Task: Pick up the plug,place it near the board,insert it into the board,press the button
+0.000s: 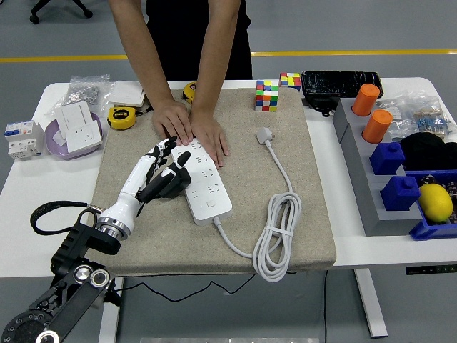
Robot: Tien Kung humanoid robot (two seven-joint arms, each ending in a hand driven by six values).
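head view: the board (205, 184), a white power strip, lay on the tan mat (285, 128) in the middle of the table (28, 193). the left hand (153, 179) reached in from the lower left and was moving above the table at the board's left edge, its fingers (166, 146) spread and pointing up toward the board's far end, with a black plug (171, 181) against its palm side; whether the fingers really gripped it could not be told. a person's two hands (193, 128) pressed flat on the board's far end, just above the left hand's fingertips. the board's own white cord (275, 229) ran from its near end and coiled to the right of it, ending in a white plug (265, 135) up and right of the board. two cubes (268, 94) stood beyond that.
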